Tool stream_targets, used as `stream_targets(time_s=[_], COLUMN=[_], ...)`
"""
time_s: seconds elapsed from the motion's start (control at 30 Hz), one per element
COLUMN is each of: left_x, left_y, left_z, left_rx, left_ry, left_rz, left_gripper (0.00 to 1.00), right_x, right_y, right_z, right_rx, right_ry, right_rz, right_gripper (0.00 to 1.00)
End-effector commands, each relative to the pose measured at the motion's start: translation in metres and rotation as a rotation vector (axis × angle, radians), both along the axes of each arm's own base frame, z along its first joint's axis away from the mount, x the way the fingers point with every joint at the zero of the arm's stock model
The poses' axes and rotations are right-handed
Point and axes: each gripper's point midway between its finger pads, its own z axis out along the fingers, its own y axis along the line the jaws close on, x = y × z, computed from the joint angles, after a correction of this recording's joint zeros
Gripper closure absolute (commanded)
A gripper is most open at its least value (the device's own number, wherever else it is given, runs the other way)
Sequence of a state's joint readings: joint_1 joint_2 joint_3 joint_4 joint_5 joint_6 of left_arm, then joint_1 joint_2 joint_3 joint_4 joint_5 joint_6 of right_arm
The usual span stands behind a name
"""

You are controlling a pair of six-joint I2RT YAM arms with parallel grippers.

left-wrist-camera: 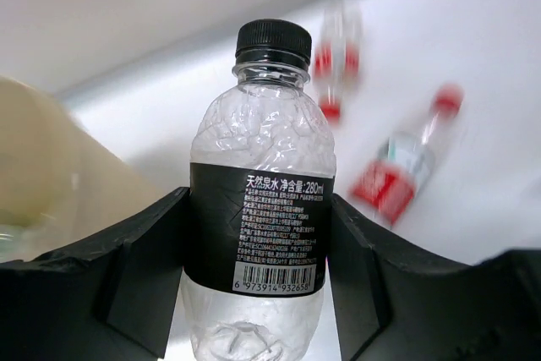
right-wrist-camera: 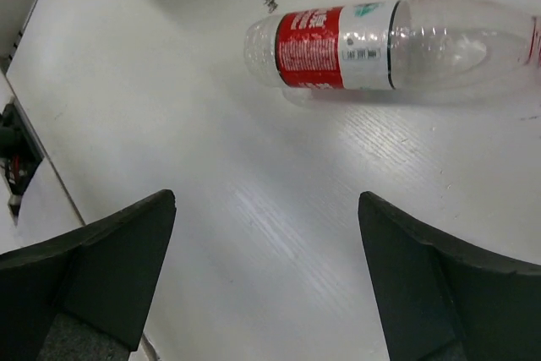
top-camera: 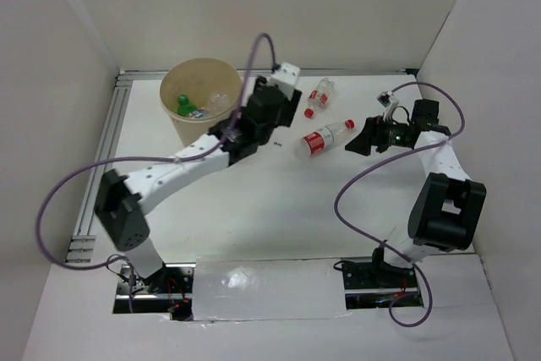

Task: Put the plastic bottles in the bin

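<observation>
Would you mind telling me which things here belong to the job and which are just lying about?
Job: bin; dark-capped bottle in left gripper; larger red-labelled bottle; smaller red-labelled bottle; green bottle in bin.
Lying about: purple cables; dark speck.

The dark-capped bottle [left-wrist-camera: 264, 137] wears a black label [left-wrist-camera: 260, 238] with white print: "天然泉水 净含量:280ml". The smaller lines beneath are too fine to read. Its barcode number begins 6 973914. The red-labelled bottle [right-wrist-camera: 372, 40] on the right bears white characters, which are illegible.
</observation>
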State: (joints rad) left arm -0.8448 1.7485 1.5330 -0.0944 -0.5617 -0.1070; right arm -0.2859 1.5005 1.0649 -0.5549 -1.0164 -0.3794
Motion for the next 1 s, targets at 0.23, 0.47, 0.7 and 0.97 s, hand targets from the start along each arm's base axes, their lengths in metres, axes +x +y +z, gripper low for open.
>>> stream_targets(time_s=[0.23, 0.47, 0.7, 0.97], left_x=[0.024, 0.032, 0.025, -0.038], left_y=[0.166, 0.209, 0.212, 0.153], left_z=[0.122, 0.074, 0.099, 0.136], left_rx=[-0.242, -0.232, -0.283, -0.380], left_ry=[-0.183, -0.031, -0.050, -0.073], left_rz=[0.376, 0.446, 0.423, 0.131], left_gripper=[0.83, 0.31, 0.00, 0.00], right_x=[0.035, 0.064, 0.076, 0.051], right_y=[0.014, 0.038, 0.043, 0.034], right_z=[0.017, 0.033, 0.026, -0.041], right_rx=[-0.132, -0.373, -0.476, -0.666], right_ry=[-0.181, -0.415, -0.541, -0.746], right_rz=[0.170, 0.316, 0.561, 1.126], right_gripper=[0.48, 0.02, 0.00, 0.00])
